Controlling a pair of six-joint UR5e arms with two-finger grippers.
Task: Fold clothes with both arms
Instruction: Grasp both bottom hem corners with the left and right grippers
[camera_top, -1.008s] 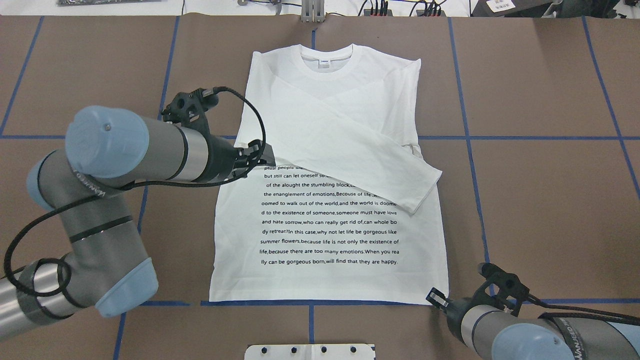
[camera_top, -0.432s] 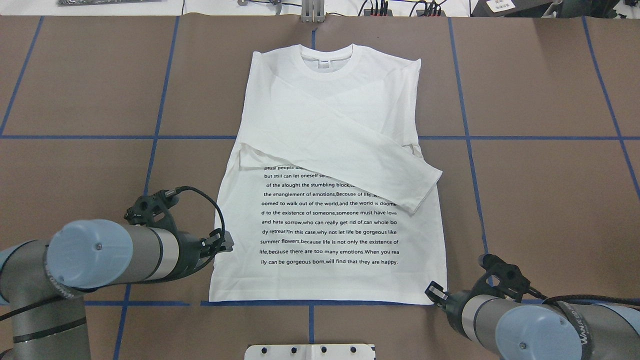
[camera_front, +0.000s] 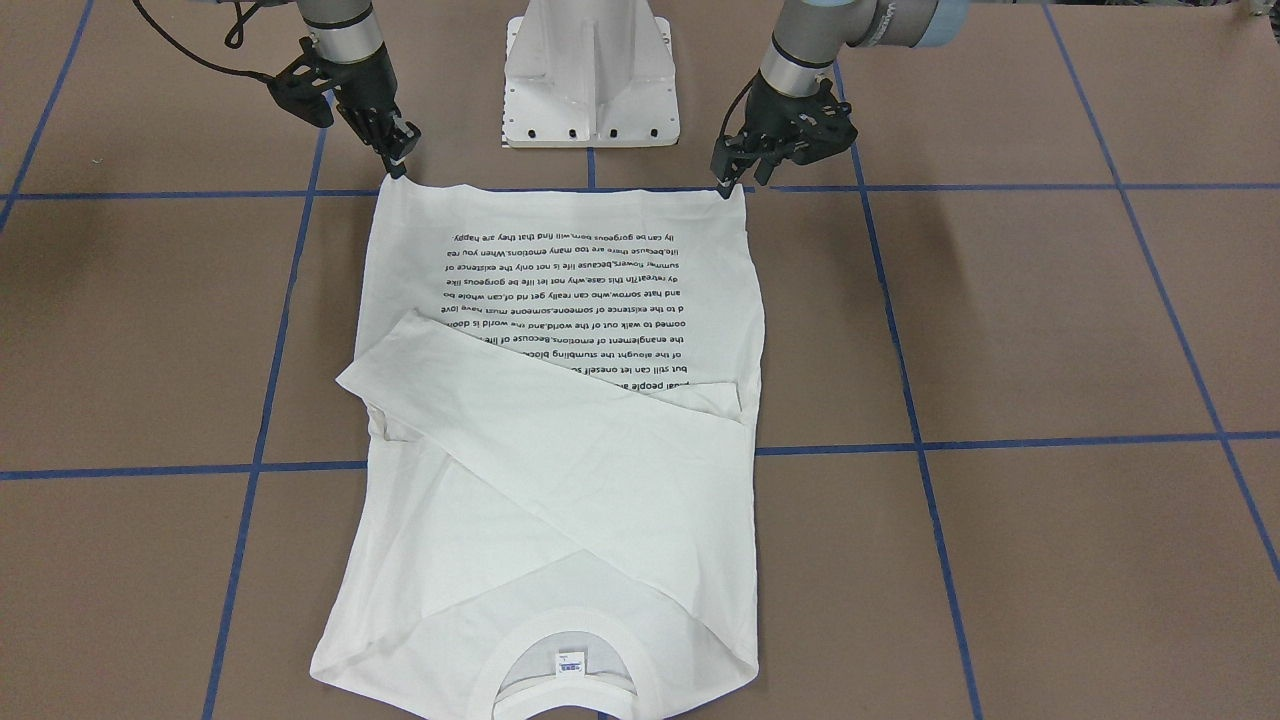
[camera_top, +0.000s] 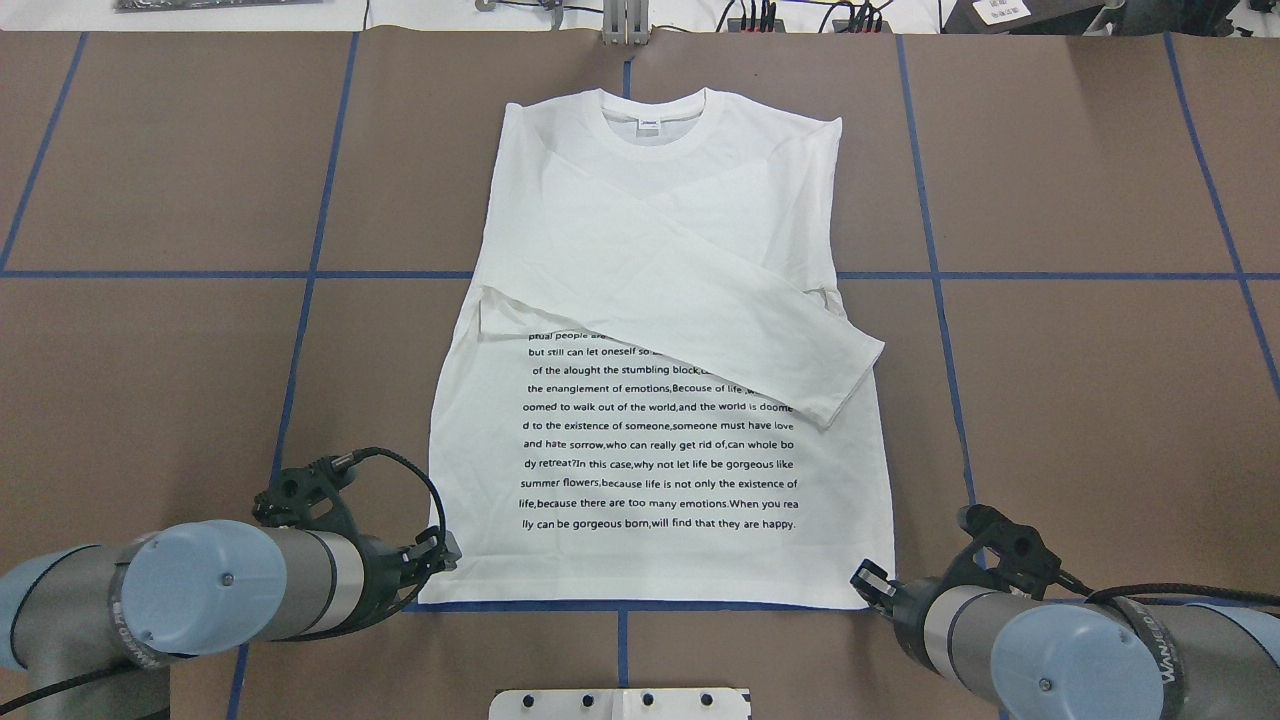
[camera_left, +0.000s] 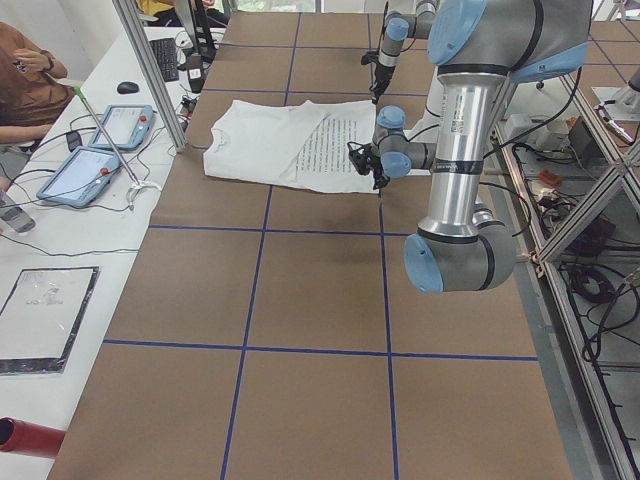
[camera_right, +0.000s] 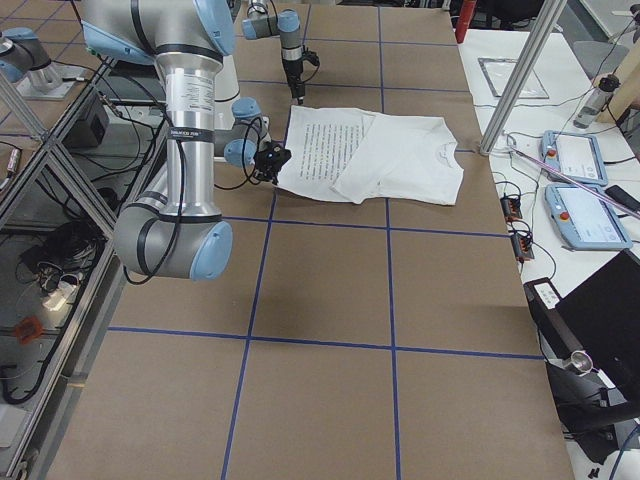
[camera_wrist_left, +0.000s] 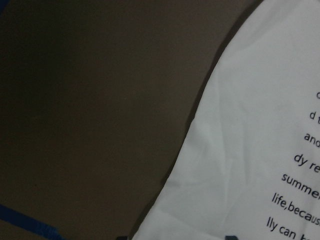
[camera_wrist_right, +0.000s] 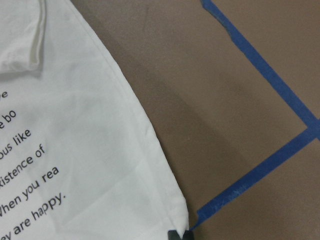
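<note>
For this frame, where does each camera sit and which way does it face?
Front-facing: across the table, facing the robot; T-shirt, pedestal, left end effector view-right, right end effector view-left.
Overhead: behind the robot, looking forward-down; left arm lower left, right arm lower right.
Exterior left: table's end; left arm near.
Exterior right: opposite end; right arm near.
Left wrist: down on shirt's side edge.
Right wrist: down on hem corner, blue tape.
All six share the T-shirt.
</note>
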